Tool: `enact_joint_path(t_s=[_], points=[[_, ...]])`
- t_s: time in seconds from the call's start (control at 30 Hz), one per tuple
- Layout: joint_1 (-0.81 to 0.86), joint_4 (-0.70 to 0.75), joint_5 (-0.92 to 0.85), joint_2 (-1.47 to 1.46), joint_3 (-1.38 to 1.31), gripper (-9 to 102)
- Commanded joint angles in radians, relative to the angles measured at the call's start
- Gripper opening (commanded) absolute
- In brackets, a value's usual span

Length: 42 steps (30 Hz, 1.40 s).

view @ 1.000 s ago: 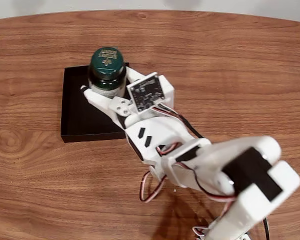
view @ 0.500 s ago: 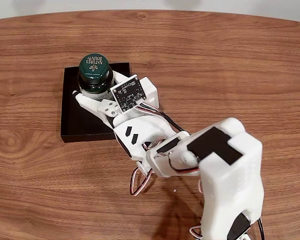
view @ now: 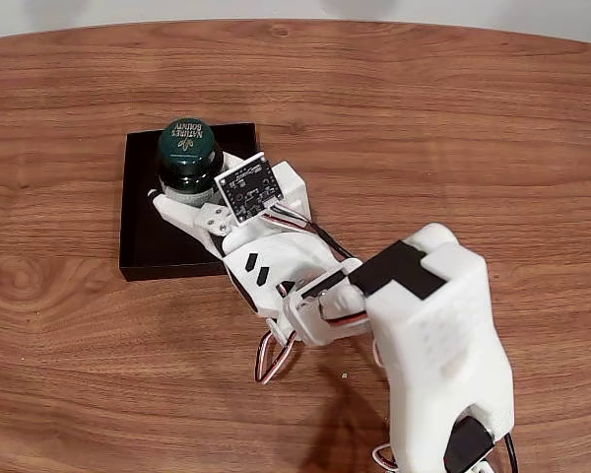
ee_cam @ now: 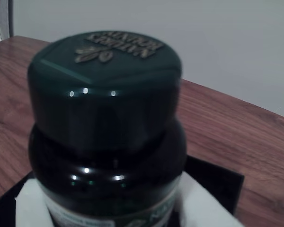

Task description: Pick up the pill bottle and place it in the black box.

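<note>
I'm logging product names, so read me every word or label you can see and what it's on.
"NATURE'S BOUNTY": raised pale letters on the bottle's green cap, seen upside down in the wrist view.
Bottle label: print too blurred and cut off to read.
Circuit board on the arm: markings too small to read.

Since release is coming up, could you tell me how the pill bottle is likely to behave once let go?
The pill bottle looks rigid; it should keep its shape. Its glossy cap suggests slipperiness. Being round, it would probably roll if tipped, though the black box has low walls.
</note>
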Motion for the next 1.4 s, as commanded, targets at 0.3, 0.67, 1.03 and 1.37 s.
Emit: enact_joint_path(t_s=[0.3,0.67,1.03,1.37], points=[[0.014,-0.034,-0.006,-0.075,-0.127,28],[0.025,-0.046,-0.014,-0.129,-0.15,35],[0.048,-0.006,0.0,0.025,-0.014,38],[0.186,0.354,0.066,0.448,0.245,35]])
